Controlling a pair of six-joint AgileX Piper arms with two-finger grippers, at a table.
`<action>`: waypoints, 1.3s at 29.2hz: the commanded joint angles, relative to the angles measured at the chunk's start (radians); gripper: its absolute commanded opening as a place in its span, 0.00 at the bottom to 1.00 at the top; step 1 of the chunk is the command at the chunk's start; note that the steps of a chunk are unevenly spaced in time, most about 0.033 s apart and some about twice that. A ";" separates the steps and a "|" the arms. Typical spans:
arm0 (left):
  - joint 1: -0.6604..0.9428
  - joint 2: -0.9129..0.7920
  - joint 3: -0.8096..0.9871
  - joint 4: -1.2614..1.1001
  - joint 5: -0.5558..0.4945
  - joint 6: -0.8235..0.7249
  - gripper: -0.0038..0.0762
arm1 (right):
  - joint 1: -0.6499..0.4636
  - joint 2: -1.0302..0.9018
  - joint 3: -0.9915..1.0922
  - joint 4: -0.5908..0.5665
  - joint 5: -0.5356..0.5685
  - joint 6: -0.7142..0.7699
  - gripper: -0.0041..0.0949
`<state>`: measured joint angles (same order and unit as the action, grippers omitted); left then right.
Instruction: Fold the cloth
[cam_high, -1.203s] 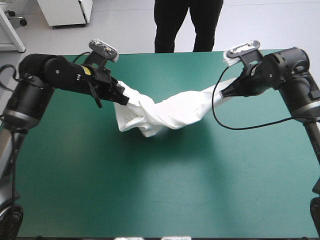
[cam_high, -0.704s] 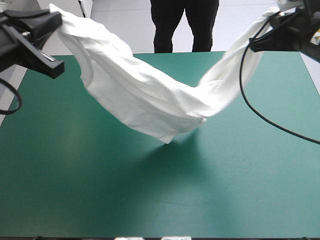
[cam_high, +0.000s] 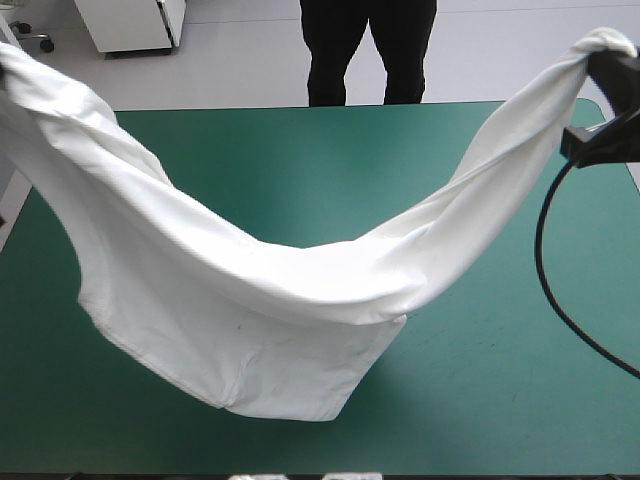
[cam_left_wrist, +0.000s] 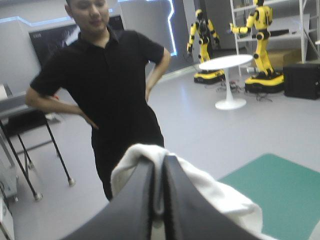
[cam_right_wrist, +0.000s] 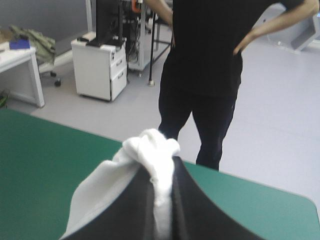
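The white T-shirt (cam_high: 260, 300) hangs in the air as a wide sagging sling above the teal-green table (cam_high: 480, 390), its lowest hem low over the front middle. My right gripper (cam_high: 600, 62) holds one bunched end high at the right edge of the high view. In the right wrist view the right gripper (cam_right_wrist: 161, 186) is shut on a knot of the T-shirt (cam_right_wrist: 150, 150). My left gripper is out of the high view at the left; in its own view the left gripper (cam_left_wrist: 160, 175) is shut on the T-shirt (cam_left_wrist: 200, 187).
The table's far edge (cam_high: 250, 108) runs across the back. A strip of teal-green cover (cam_left_wrist: 280, 190) shows ahead of the left gripper.
Both grippers rose and spread apart, pulling the T-shirt from a bunched span already held up between them into a hanging sling. The left arm has left the high view.
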<state>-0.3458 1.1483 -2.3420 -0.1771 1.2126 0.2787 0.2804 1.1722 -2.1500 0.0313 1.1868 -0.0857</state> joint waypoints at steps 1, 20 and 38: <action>-0.003 0.006 0.115 0.061 -0.004 -0.076 0.04 | 0.001 -0.007 0.097 0.003 -0.001 -0.005 0.02; -0.001 0.290 0.678 0.286 -0.351 -0.132 0.04 | 0.001 0.348 0.432 -0.133 -0.266 -0.012 0.02; -0.001 0.575 0.678 0.306 -0.487 -0.089 0.47 | -0.016 0.603 0.426 -0.180 -0.378 0.004 0.31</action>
<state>-0.3458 1.7739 -1.6360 0.1226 0.7807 0.1835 0.2782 1.8270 -1.6928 -0.1292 0.8745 -0.0837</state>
